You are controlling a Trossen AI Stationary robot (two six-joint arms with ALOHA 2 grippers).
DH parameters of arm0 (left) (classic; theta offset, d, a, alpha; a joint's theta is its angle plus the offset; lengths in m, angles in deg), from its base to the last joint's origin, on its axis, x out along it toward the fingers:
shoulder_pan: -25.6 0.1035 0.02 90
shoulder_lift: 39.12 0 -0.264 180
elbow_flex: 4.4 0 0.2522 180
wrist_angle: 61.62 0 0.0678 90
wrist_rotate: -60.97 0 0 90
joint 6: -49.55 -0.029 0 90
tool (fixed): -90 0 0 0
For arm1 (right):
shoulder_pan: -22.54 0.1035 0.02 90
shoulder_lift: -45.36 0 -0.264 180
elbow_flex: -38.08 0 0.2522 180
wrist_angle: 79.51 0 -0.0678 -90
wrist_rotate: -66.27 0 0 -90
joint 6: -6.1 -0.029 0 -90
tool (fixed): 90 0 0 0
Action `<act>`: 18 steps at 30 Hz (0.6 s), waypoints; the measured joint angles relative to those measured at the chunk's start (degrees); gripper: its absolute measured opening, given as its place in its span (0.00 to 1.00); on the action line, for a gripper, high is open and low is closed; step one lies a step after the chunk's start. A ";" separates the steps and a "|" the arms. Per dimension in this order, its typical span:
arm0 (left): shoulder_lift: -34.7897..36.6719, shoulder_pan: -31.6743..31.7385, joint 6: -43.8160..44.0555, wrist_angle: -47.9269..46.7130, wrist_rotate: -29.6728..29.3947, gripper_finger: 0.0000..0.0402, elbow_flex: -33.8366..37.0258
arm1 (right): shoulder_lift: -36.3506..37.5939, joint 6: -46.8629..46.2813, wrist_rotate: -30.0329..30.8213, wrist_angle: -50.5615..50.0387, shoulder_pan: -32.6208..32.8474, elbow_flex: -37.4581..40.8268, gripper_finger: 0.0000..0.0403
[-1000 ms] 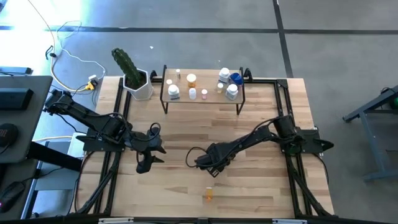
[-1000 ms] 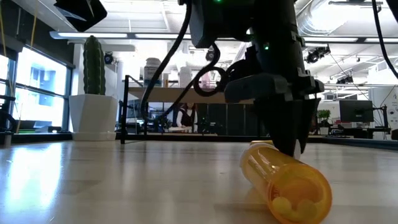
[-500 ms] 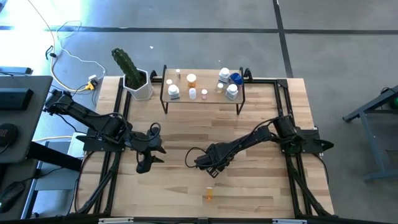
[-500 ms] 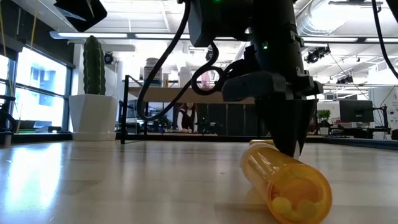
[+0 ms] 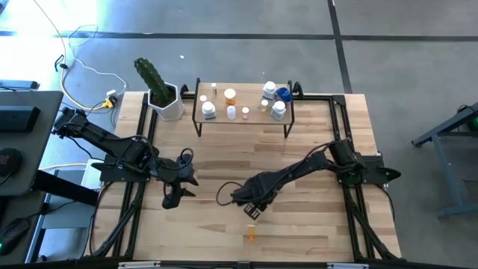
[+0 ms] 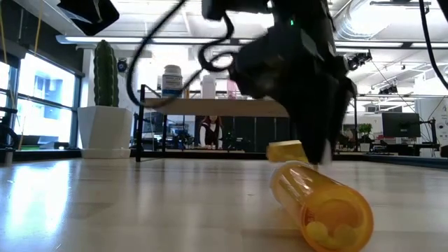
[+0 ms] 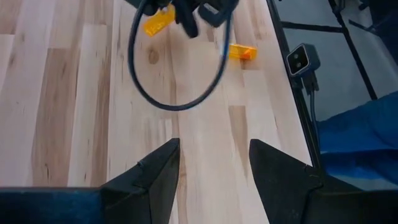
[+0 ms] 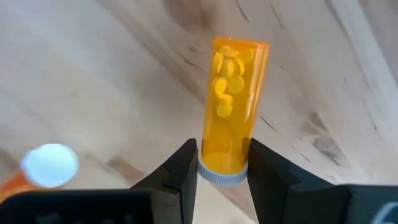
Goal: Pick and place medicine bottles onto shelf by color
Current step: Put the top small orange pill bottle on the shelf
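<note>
Right gripper (image 8: pixel 222 163) clamped on orange pill bottle (image 8: pixel 231 102), lower centre of high view; left gripper (image 7: pixel 212 163) apart.

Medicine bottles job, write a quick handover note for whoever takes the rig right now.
Right gripper: shut on an orange pill bottle, near the table's front middle.
Left gripper: open, empty, waiting at left.
Done: about eight small bottles stand on the light-wood shelf at the back.
Left: shelve the held bottle, then the second orange bottle lying on the table near the front edge.
</note>
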 joint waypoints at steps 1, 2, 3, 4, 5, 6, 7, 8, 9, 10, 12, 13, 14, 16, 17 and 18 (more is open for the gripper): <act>0.00 0.00 0.00 -0.21 0.00 0.46 0.00 | 0.00 0.32 0.56 -0.16 0.11 -0.90 0.25; -0.01 0.00 0.03 -0.20 0.05 0.46 0.00 | 0.00 0.69 1.02 -0.51 0.24 -1.98 0.25; 0.00 0.00 0.28 -0.24 0.36 0.46 0.00 | 0.00 1.34 1.37 -0.38 0.36 -3.14 0.25; 0.00 0.00 0.46 -0.32 0.91 0.46 0.00 | 0.00 1.81 1.77 -0.07 0.49 -4.35 0.25; 0.00 0.00 0.46 -0.32 1.54 0.46 0.00 | 0.00 2.14 2.46 -0.04 0.57 -5.52 0.25; 0.00 0.00 0.46 -0.32 2.26 0.46 0.00 | 0.00 2.71 3.00 -0.25 0.57 -6.61 0.25; 0.00 0.00 0.48 -0.32 2.91 0.46 0.00 | 0.00 3.25 3.54 -0.31 0.57 -7.75 0.25; 0.00 0.00 0.53 -0.32 3.21 0.46 0.00 | 0.00 3.88 3.98 -0.27 0.57 -8.94 0.25; 0.00 0.00 0.90 -0.32 3.33 0.46 0.00 | 0.00 4.60 4.35 -0.25 0.57 -10.24 0.25; 0.00 0.00 1.46 -0.38 3.38 0.46 0.00 | 0.02 5.24 4.97 -0.23 0.57 -11.38 0.25; 0.00 0.13 2.04 -0.38 3.39 0.46 0.00 | 0.02 6.86 5.66 -0.25 0.57 -13.50 0.25; 0.00 0.17 2.16 -0.38 3.39 0.46 0.00 | 0.02 7.96 6.07 -0.28 0.57 -14.49 0.25; 0.00 0.17 2.17 -0.38 3.39 0.46 0.00 | 0.02 9.07 6.61 -0.22 0.57 -15.41 0.25; -0.01 0.17 2.79 -0.38 3.39 0.46 0.00 | 0.04 11.03 7.46 -0.24 0.57 -16.90 0.25; 0.00 0.17 3.30 -0.38 3.39 0.46 0.00 | 0.04 12.06 7.82 -0.27 0.55 -17.58 0.25; 0.00 0.18 3.48 -0.38 3.45 0.46 0.00 | 0.04 12.85 8.10 -0.23 0.56 -18.18 0.25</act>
